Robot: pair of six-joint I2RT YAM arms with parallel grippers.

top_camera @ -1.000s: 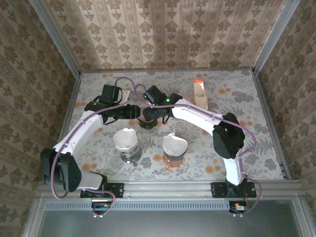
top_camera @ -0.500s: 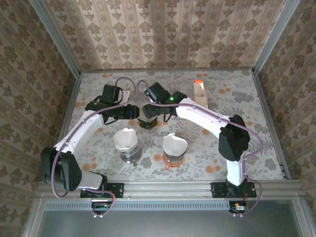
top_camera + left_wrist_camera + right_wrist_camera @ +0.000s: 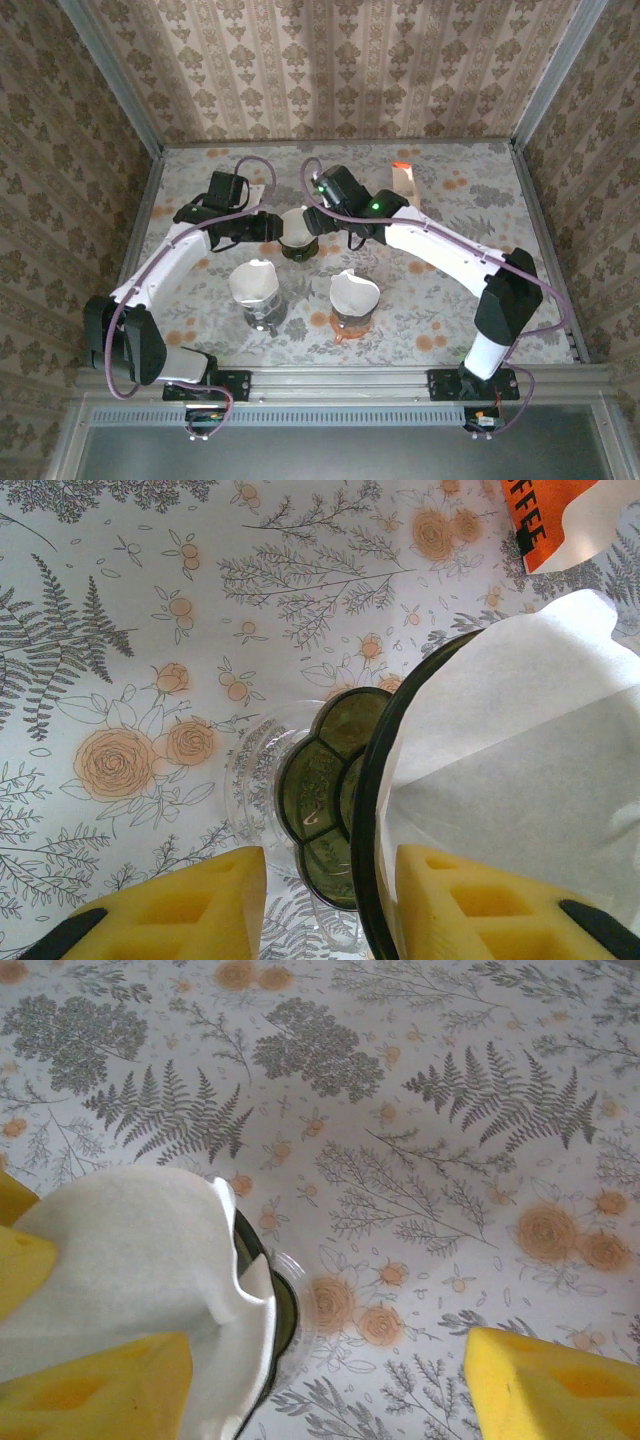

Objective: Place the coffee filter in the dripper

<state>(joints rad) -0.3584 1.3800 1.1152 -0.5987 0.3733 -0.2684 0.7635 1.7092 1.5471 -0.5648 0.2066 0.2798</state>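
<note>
Sitting in the dark green dripper [image 3: 318, 780] toward the back middle of the table [image 3: 505, 190], the white coffee filter [image 3: 520, 750] stands open, the left gripper [image 3: 330, 915] with yellow fingers [image 3: 170, 910] parted astride the dripper's rim (gripping or not, I cannot tell), the right gripper [image 3: 330, 1390] spread wide and empty just beside it.

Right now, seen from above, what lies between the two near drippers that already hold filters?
Bare floral tablecloth is all that separates the left dripper from the right dripper. The top external view shows this.
</note>
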